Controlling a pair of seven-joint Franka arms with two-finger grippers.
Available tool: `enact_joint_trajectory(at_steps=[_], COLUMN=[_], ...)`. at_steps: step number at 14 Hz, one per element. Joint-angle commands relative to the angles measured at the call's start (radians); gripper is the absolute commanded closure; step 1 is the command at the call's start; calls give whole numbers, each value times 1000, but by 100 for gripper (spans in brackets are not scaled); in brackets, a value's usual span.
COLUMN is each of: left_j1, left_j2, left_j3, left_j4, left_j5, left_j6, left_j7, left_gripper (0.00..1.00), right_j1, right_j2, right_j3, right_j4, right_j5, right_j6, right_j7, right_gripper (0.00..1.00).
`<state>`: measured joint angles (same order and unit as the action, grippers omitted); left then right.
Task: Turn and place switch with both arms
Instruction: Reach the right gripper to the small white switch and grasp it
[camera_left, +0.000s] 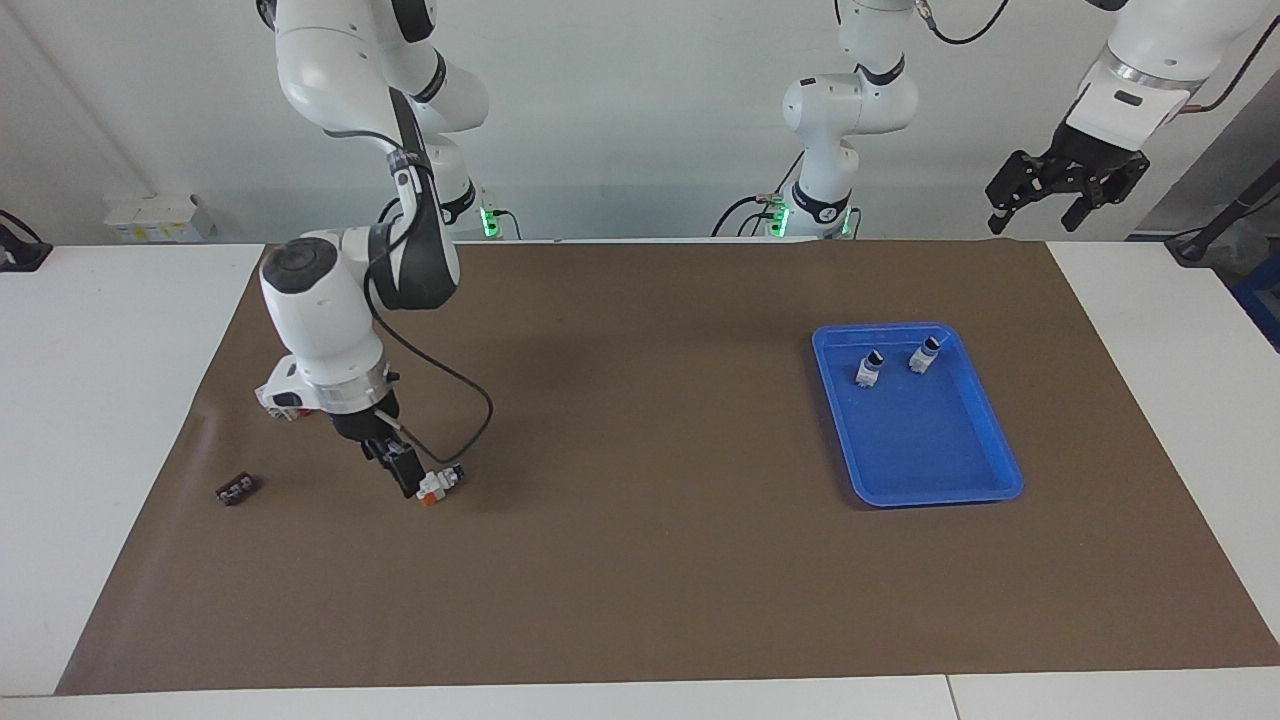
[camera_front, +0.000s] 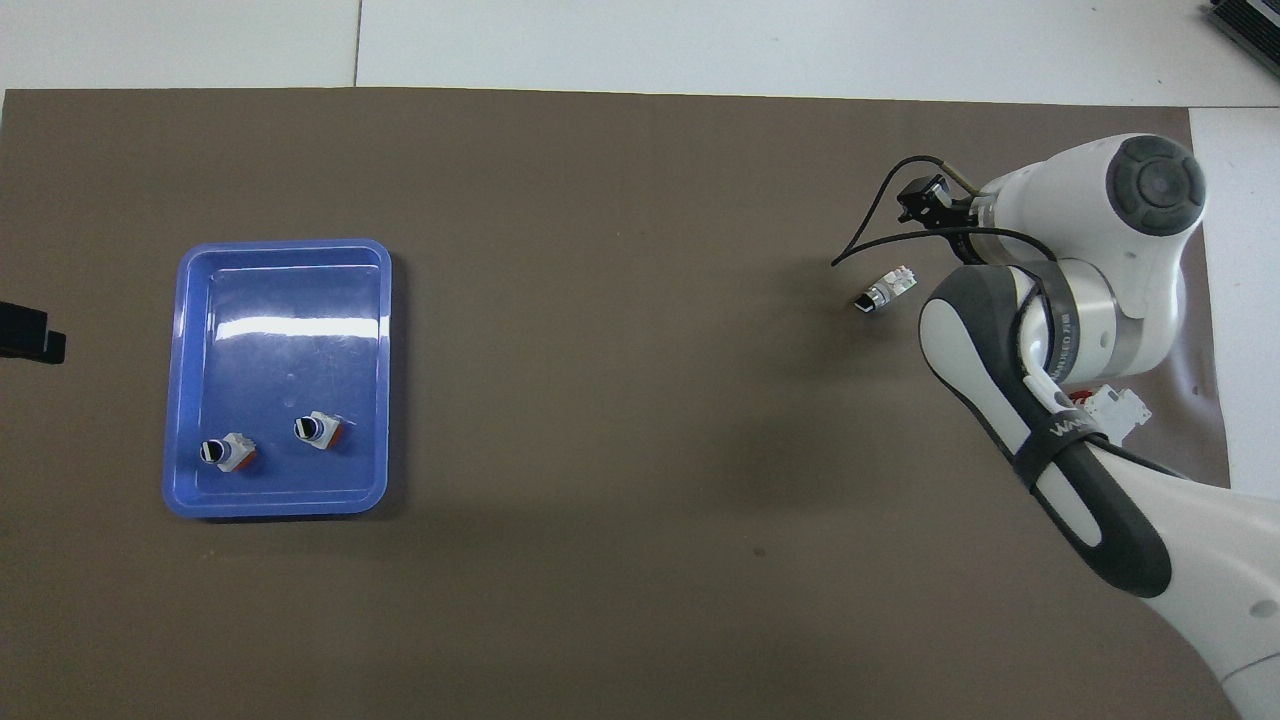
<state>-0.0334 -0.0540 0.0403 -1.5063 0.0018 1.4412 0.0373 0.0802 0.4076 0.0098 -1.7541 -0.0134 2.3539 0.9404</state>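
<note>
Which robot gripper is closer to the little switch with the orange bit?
Right. The right gripper is low, right beside the switch on the brown mat. The left gripper waits high above the table's edge at the left arm's end, well away from the switch.
</note>
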Motion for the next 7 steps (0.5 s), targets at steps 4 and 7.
enact_joint_trajectory(at_steps=[4,7], left_j1=[0,1], left_j2=[-26,-26], left_j3=[-2,-2], left_j4=[-26,-26], left_j5=[20,20], left_j6=[-2,-2], left_j7=[-1,-1], left_gripper=[0,0], right_j1=[13,3], right_j2=[95,97], right_j3=[2,2], right_j4=[16,-27], right_j5=[50,50], right_j6=[40,51], right_j7=[100,86], right_gripper=[0,0])
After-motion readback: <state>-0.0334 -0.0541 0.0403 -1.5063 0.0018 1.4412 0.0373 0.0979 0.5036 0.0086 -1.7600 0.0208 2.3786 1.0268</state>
